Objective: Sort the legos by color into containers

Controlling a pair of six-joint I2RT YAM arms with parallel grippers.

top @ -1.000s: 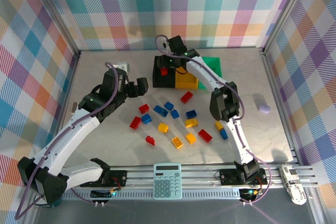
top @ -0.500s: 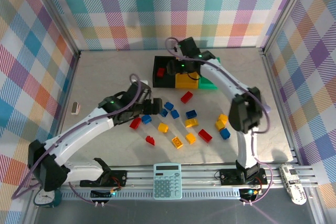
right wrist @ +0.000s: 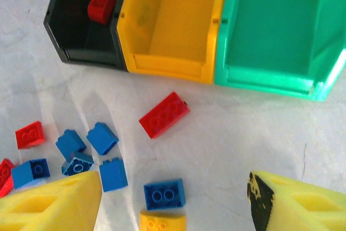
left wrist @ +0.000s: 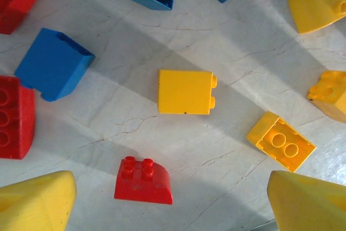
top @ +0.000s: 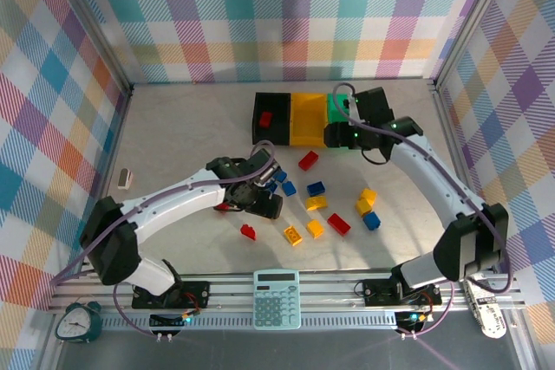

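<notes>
The left gripper [left wrist: 173,201] hangs low over scattered legos [left wrist: 54,63], its yellow fingers [left wrist: 38,201] spread wide and empty; a red rounded brick [left wrist: 143,181] lies between them, a yellow brick [left wrist: 185,92] just beyond. The right gripper [right wrist: 175,196], also wide and empty, hovers with the black bin [right wrist: 81,55], yellow bin [right wrist: 173,68] and green bin [right wrist: 270,82] ahead, one red brick [right wrist: 102,4] inside the black

— How do the bins stand?
— Black bin [right wrist: 81,36], yellow bin [right wrist: 173,20] and green bin [right wrist: 275,25] stand side by side in a touching row, open tops up.
— Anything inside?
— One red brick [right wrist: 102,4], in the black.
— The rest?
— Red, yellow and blue legos [top: 315,228] are scattered on the bench [top: 173,145] before the row, a long red brick [right wrist: 164,114] nearest it.
</notes>
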